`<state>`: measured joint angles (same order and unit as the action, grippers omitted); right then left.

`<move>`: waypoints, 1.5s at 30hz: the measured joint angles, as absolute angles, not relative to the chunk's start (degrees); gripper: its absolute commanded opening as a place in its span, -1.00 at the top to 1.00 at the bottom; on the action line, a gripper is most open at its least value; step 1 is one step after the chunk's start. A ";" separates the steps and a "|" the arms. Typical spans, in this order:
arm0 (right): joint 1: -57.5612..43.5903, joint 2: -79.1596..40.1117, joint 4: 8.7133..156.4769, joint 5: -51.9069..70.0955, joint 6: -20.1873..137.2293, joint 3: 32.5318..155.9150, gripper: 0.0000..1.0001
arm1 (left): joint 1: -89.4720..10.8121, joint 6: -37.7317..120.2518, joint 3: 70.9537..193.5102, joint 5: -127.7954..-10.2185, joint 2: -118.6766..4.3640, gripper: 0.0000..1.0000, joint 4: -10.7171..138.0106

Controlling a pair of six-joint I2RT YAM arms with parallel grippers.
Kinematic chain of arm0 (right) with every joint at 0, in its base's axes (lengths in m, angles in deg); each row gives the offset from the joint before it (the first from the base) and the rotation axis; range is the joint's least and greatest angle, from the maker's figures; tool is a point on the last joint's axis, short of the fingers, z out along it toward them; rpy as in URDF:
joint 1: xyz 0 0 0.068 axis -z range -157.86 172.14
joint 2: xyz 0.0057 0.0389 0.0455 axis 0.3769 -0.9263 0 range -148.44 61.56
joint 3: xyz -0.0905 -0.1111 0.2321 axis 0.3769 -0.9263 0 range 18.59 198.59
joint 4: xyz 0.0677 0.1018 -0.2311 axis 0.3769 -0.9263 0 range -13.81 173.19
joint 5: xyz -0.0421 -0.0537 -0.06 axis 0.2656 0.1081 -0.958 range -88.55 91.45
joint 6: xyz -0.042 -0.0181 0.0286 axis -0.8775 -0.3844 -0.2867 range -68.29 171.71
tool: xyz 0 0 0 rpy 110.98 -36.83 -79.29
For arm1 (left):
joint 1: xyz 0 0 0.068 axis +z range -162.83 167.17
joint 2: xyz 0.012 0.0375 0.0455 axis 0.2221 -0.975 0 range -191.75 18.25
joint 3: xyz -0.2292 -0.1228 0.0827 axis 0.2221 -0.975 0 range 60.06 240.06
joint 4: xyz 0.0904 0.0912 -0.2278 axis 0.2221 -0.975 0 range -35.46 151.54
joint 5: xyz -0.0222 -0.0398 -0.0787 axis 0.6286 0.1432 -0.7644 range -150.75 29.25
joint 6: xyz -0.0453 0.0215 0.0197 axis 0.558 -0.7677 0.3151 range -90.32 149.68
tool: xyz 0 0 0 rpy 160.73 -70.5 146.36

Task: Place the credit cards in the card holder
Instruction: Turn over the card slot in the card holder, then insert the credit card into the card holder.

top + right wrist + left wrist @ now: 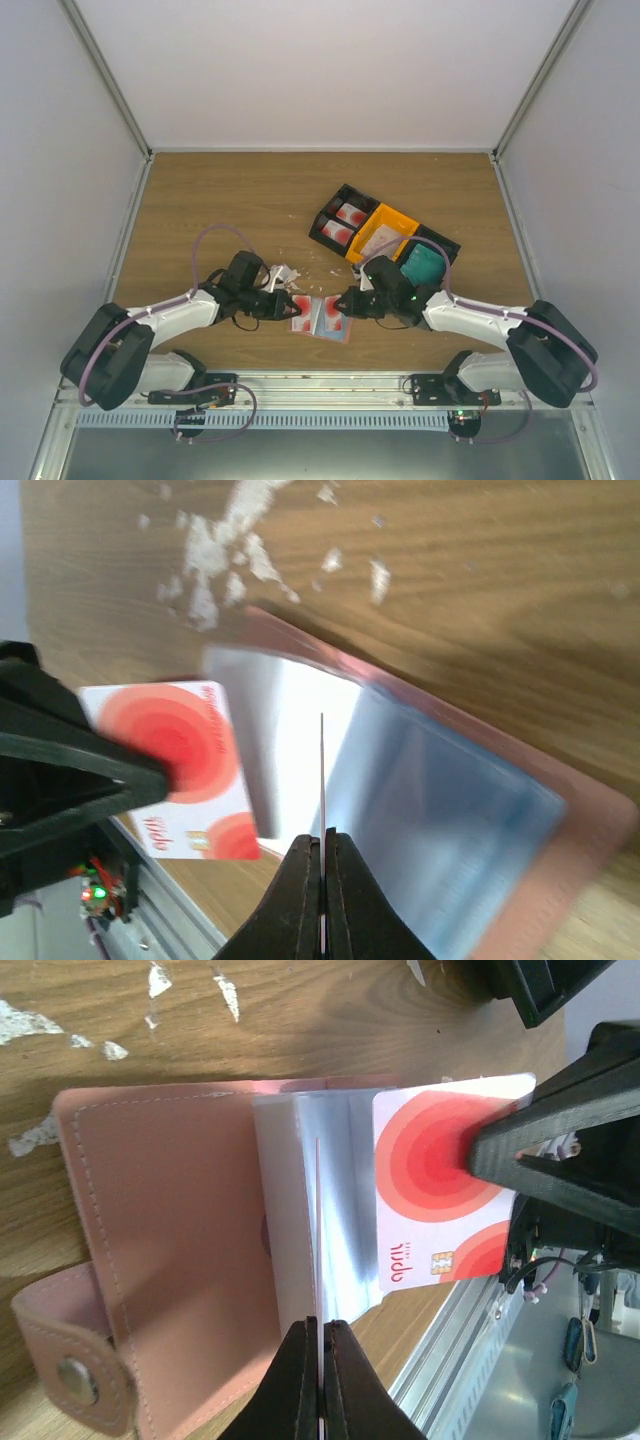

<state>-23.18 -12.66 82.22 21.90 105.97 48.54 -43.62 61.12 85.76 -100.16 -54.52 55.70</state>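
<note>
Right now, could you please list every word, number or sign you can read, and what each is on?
"tide", red script, somewhat blurred: on the white-and-red credit card.
Fine print along that card's edge: too small to read.
Cards in the black bin: too small to read.

We log this as a robot lab cell: bare white walls [320,70] box in a wood counter [230,190], an aluminium rail [330,383] edges its near side, and the cabled left arm [175,315] and right arm [475,315] are bolted there.
</note>
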 measured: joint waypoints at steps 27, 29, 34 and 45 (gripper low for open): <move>-22.81 -10.06 69.13 14.05 105.97 48.30 0.99 | -45.74 61.67 85.89 -103.71 -63.22 1.00 63.22; -22.61 -8.37 67.97 13.14 106.18 48.30 0.99 | -45.74 61.65 85.89 -103.05 -63.22 1.00 63.00; -22.04 -5.40 66.79 11.76 107.56 47.89 0.99 | -45.76 61.62 85.89 -102.04 -63.20 1.00 62.58; -21.61 -5.99 67.81 12.13 109.55 47.04 0.99 | -45.80 61.62 85.89 -101.10 -63.11 1.00 62.19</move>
